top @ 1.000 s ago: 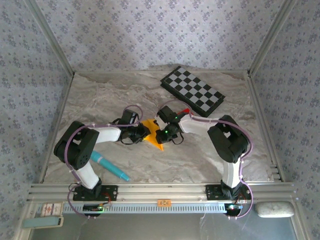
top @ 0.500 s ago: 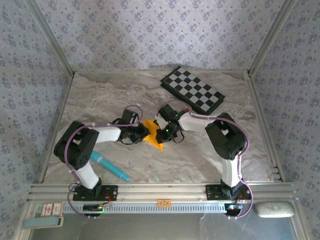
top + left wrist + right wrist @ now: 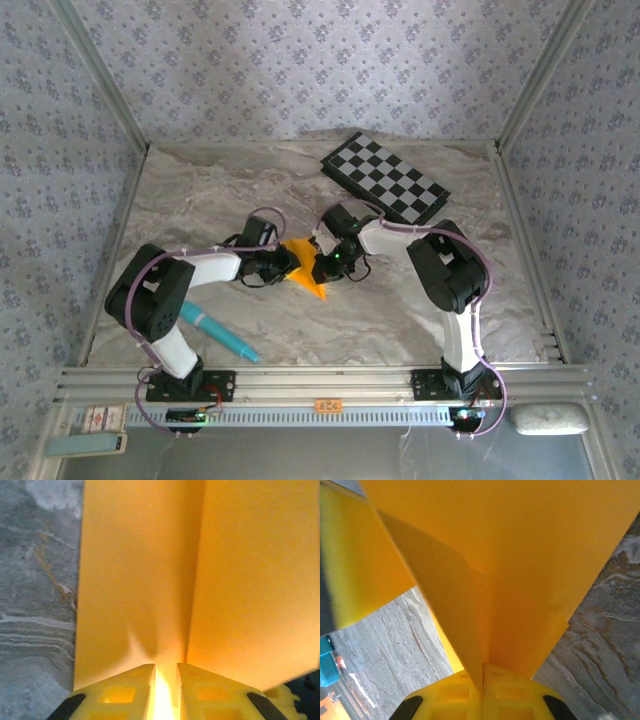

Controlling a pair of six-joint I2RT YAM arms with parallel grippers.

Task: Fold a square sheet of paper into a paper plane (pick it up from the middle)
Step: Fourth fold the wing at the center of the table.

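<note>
Item: orange-yellow creased paper plane (image 3: pixel 304 270); sits at middle of grey marbled counter (image 3: pixel 400 310); loosely straddled on one side by part-open left gripper (image 3: pixel 165 674), pinched on the other by clenched right gripper (image 3: pixel 482 675)

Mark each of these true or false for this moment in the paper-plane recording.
1. The left hand and the right hand both pinch the orange paper. False: the left hand is part open, loosely around it.
2. The checkerboard lies under the paper. False: it lies at the far right of the table, apart from the paper.
3. The paper is a flat, unfolded sheet. False: it carries a fold, with its layers standing apart in both wrist views.
4. A teal pen-like object lies on the near left part of the table. True.
5. The right hand is wide open. False: it is shut on the paper.
</note>
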